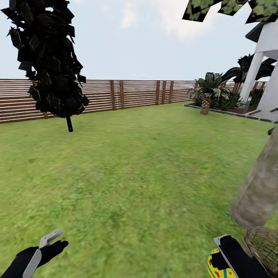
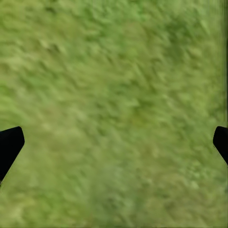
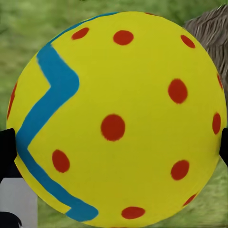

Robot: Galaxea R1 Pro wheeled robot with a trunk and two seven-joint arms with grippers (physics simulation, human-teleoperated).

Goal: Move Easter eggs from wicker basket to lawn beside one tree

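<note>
Your right end effector [image 1: 226,256] at 5 o'clock grips one Easter egg [image 1: 218,265], yellow with red dots. Your left end effector [image 1: 52,241] at 7 o'clock is spread open over the lawn [image 1: 139,166]. At 4 o'clock the wicker basket [image 1: 264,245] seems to touch the tree [image 1: 260,185] trunk.

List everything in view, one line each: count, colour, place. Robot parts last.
Easter egg: one, yellow with red dots and a blue zigzag, in the right gripper.
wicker basket: one, brown, on the grass by the trunk.
tree trunk: one, grey-brown, right.
dark tree: one, blackish, far left.
palms: two, green, by the house.
fence: one, brown, along the back.
lawn: green.
left gripper: black, open.
right gripper: black, holding the egg.
</note>
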